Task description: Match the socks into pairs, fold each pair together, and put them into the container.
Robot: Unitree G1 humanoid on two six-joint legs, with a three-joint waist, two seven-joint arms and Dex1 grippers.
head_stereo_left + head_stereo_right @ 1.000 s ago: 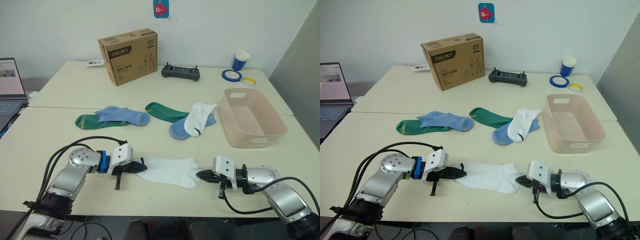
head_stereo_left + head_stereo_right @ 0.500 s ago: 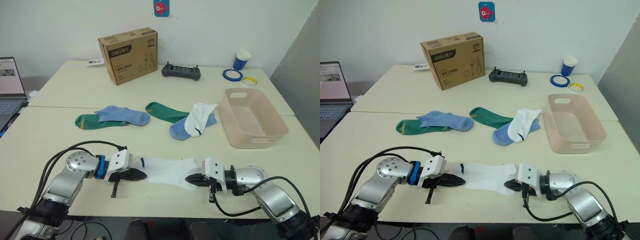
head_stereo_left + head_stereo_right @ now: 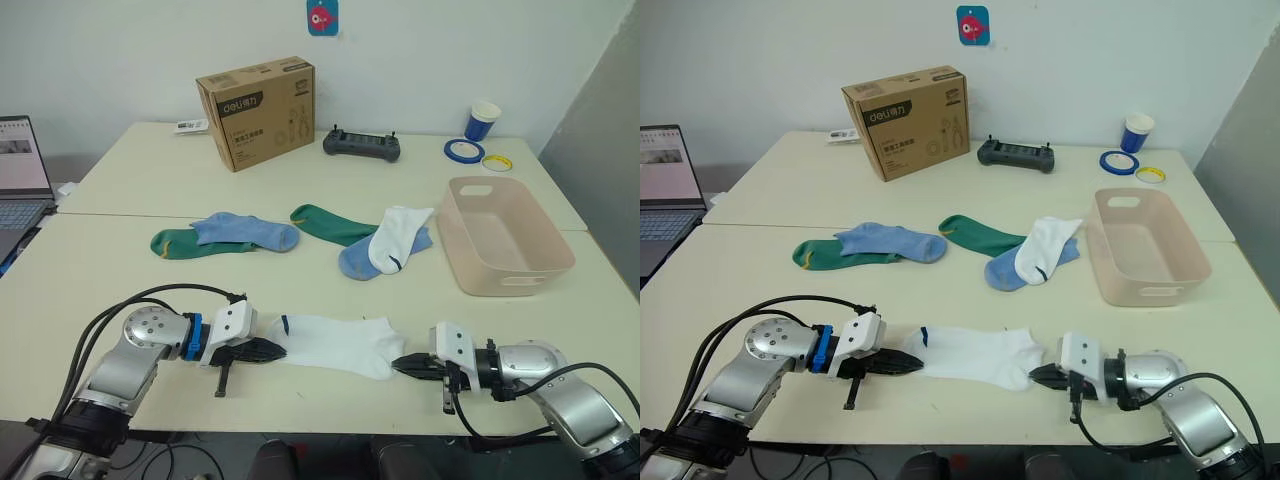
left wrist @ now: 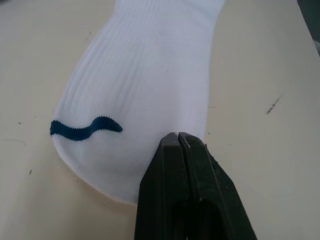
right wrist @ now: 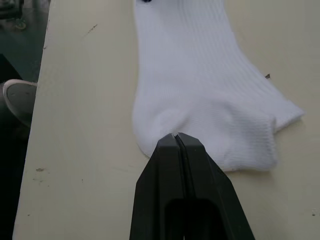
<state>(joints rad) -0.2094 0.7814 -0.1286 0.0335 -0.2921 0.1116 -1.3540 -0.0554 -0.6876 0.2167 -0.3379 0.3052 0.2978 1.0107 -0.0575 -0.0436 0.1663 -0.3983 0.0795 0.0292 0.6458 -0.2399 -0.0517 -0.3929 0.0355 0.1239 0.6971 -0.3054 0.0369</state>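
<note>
An open grey laptop sits at the far left edge of the pale cream table. The left gripper lies low on the near part of the table, its black jaws pressed together on the toe end of a white ankle sock with a small blue mark, which is stretched flat between the two arms. Farther back, a dark green sock with a yellowish toe lies partly under a light blue sock. Behind them stands a brown cardboard box, with a black handheld controller to its right. Near the table's middle, a second dark green sock runs under a second light blue sock, and a second white sock is draped across that blue one. At the near edge the right gripper meets the heel end of the stretched white sock, its jaws pressed together and only touching the fabric, as the right wrist view shows. Right of the sock heap sits the pale pink rectangular plastic basin, with no socks inside. Behind it lie a blue tape roll, a yellow tape roll and a blue-and-white paper cup.
</note>
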